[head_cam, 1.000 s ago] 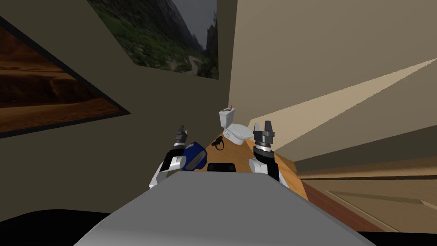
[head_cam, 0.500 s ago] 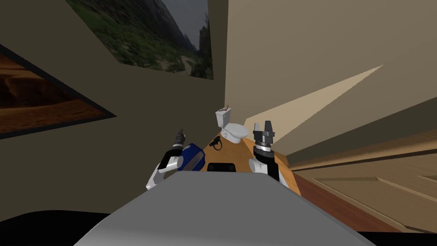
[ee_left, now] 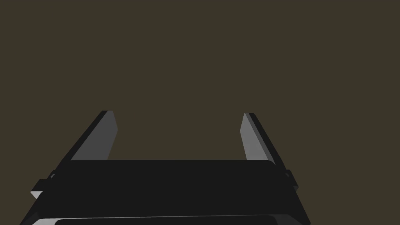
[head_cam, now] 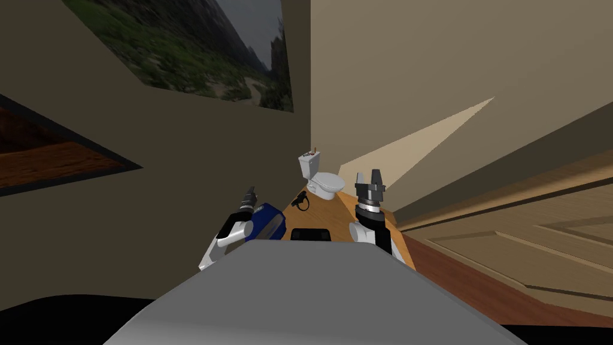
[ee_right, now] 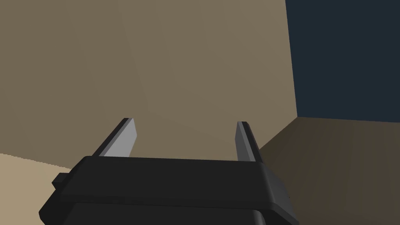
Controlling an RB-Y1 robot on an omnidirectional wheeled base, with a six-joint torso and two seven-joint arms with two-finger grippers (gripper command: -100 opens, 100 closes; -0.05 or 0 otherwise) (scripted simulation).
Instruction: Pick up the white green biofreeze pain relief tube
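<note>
White toilet tank (head_cam: 309, 166) bears small unclear items (head_cam: 310, 153); left pincer (ee_left: 178, 114) and right pincer (ee_right: 185, 122) gape wide.

A narrow strip of wooden floor (head_cam: 326, 218) runs ahead to a white toilet (head_cam: 324, 181) set in the far corner. Walls close in on both sides of the toilet: a dark olive wall (head_cam: 149, 197) on its left, a beige wall (head_cam: 419, 78) on its right. A small black object (head_cam: 303, 200) lies on the floor just in front of the toilet, and a blue object (head_cam: 269, 220) sits nearer than that, beside the left gripper (head_cam: 251, 193). The left gripper's fingers (ee_left: 107, 133) stand apart, facing the dark wall.
</note>
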